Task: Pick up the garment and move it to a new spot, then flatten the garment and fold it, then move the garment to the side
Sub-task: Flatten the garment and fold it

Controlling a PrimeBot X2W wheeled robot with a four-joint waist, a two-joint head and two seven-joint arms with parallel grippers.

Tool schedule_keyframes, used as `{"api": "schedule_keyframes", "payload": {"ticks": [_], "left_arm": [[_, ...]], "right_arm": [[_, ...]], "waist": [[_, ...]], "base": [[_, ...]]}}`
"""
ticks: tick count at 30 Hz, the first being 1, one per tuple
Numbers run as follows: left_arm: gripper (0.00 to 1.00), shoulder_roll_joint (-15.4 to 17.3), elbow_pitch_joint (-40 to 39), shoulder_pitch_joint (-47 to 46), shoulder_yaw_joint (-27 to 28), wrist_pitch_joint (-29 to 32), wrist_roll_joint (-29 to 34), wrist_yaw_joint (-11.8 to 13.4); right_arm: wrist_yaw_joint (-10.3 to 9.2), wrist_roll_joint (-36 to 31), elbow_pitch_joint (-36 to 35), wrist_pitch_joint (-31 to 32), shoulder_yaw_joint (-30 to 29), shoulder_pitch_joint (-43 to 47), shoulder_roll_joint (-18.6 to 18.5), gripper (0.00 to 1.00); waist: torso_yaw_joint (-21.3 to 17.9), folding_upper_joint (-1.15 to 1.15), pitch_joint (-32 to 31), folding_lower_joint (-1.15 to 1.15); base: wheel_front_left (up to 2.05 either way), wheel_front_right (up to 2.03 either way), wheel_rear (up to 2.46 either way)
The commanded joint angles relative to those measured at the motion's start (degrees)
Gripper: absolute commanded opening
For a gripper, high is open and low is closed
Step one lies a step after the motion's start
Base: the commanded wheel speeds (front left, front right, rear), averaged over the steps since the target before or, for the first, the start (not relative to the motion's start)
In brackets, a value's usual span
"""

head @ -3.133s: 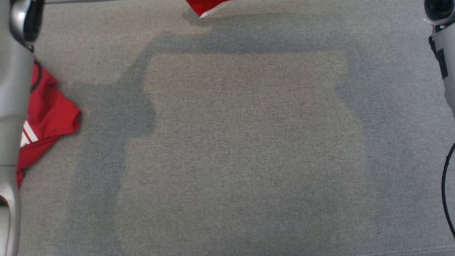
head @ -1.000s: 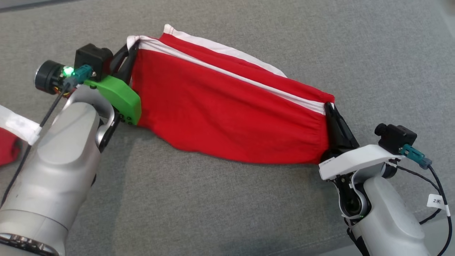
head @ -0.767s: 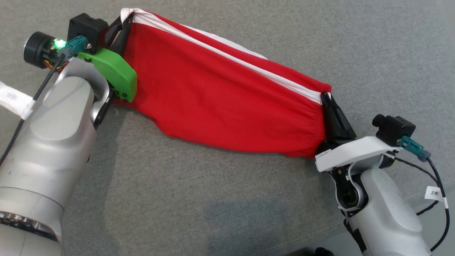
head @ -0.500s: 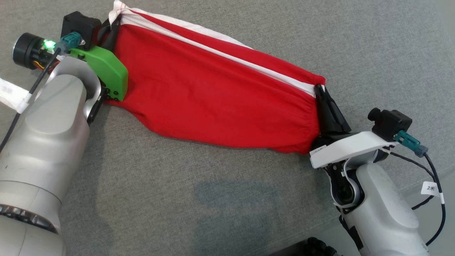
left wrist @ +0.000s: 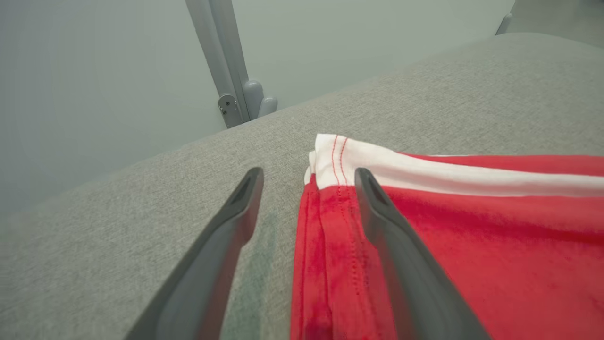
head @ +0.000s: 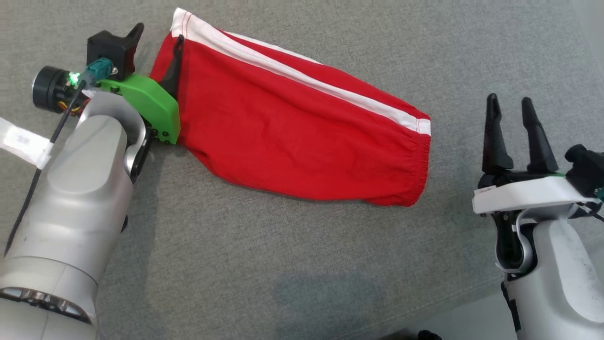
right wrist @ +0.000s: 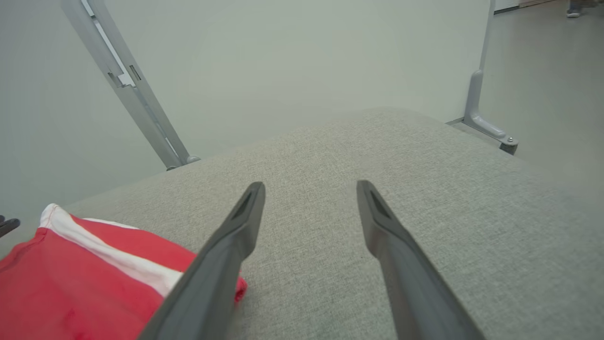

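The garment [head: 302, 137] is a pair of red shorts with a white side stripe, lying flat and slanted on the grey cushion [head: 283, 264]. My left gripper [head: 158, 40] is open at its far left end, one finger over the red cloth and the other off it. In the left wrist view the garment [left wrist: 472, 236] has its white-trimmed corner between the spread fingers of the left gripper [left wrist: 307, 174]. My right gripper [head: 509, 100] stands open and empty, apart from the waistband end. In the right wrist view the right gripper [right wrist: 310, 185] has the garment [right wrist: 71, 274] at its lower left.
The cushion's front edge runs across the lower right corner, with floor [head: 472, 321] beyond. Grey metal frame posts [left wrist: 226, 61] [right wrist: 127, 89] [right wrist: 476, 108] rise past the far edge, in front of a pale wall. A white cable label [head: 23, 141] hangs by my left arm.
Both grippers have opened and let go of the garment's ends. The right gripper has drawn away to the right. The garment now lies slack on the cushion.
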Motion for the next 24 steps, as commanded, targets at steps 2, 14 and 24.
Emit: {"api": "schedule_keyframes", "payload": {"ticks": [2,14,24], "left_arm": [[1.0,-0.5,0.7,2.2,0.8,0.0,-0.9,0.0],[1.0,-4.6,8.9,9.1,1.8,4.5,-7.3,-1.7],[0.0,-4.7,9.3,12.3,0.1,3.6,-9.8,-1.7]], "right_arm": [[-0.08,-1.6,-0.6,-0.2,-1.8,1.8,-0.2,1.0],[-0.08,-3.4,0.9,-0.2,-6.1,5.7,-0.2,1.0],[-0.08,-2.2,1.1,-0.2,-4.9,6.8,-0.2,1.0]], "waist": [[1.2,0.0,-2.6,0.0],[1.2,0.0,-6.8,0.0],[1.6,0.0,-10.2,0.0]], "base": [[0.0,0.0,0.0],[0.0,0.0,0.0],[0.0,0.0,0.0]]}}
